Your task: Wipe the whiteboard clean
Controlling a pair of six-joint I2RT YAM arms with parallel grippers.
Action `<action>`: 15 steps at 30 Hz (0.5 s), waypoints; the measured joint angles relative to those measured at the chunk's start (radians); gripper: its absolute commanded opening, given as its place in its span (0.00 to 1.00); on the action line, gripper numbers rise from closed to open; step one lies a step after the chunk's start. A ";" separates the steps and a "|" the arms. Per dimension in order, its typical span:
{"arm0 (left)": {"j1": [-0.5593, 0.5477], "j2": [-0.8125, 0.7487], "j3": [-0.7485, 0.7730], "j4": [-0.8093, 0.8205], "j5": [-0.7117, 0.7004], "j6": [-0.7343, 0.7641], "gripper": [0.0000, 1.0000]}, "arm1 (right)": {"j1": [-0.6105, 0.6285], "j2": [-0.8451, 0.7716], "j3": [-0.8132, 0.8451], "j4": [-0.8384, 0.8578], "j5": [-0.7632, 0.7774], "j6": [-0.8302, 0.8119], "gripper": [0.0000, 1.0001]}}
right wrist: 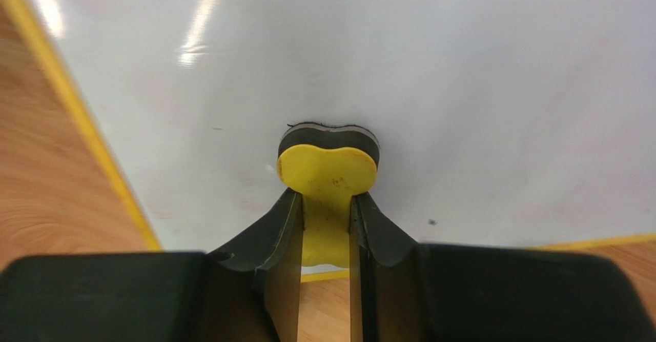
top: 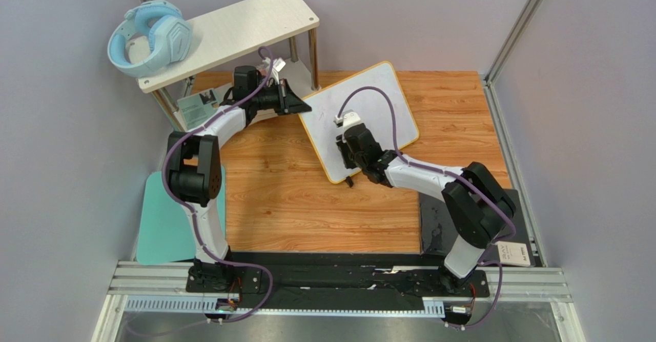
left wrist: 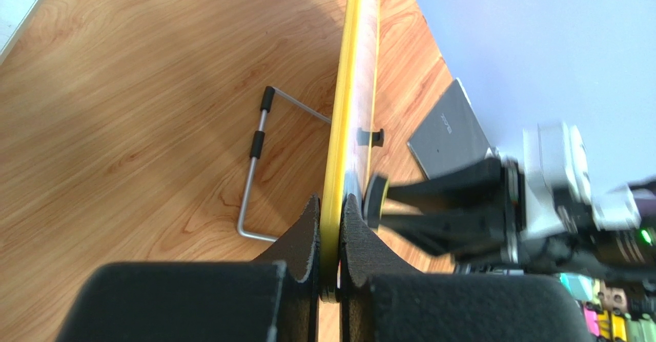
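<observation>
The whiteboard (top: 369, 107) stands tilted at mid-table, white with a yellow frame; its face looks clean except for faint marks near the left edge and tiny specks in the right wrist view (right wrist: 462, 88). My left gripper (top: 299, 103) is shut on the board's left edge; the left wrist view shows the yellow frame (left wrist: 350, 88) pinched between the pads, at my gripper (left wrist: 331, 227). My right gripper (top: 353, 153) is shut on a yellow eraser (right wrist: 327, 173) and presses its dark felt against the board's lower part. It grips the eraser's stem (right wrist: 326, 223). The board's wire stand (left wrist: 258, 165) shows behind it.
A pale wooden shelf (top: 231, 30) with blue headphones (top: 150, 38) stands at the back left. A teal mat (top: 165, 227) lies at the left and a dark pad (top: 439, 227) under the right arm. Grey walls close in both sides.
</observation>
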 measured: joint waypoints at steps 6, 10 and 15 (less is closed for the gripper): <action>0.001 0.000 0.000 -0.002 0.000 0.002 0.00 | 0.108 0.035 0.051 -0.004 -0.022 -0.021 0.00; 0.001 0.000 0.000 -0.002 -0.001 0.002 0.00 | 0.120 0.035 0.033 0.032 0.011 -0.014 0.00; 0.001 0.000 0.000 -0.001 0.000 0.002 0.00 | 0.119 0.010 -0.047 0.147 0.059 0.016 0.00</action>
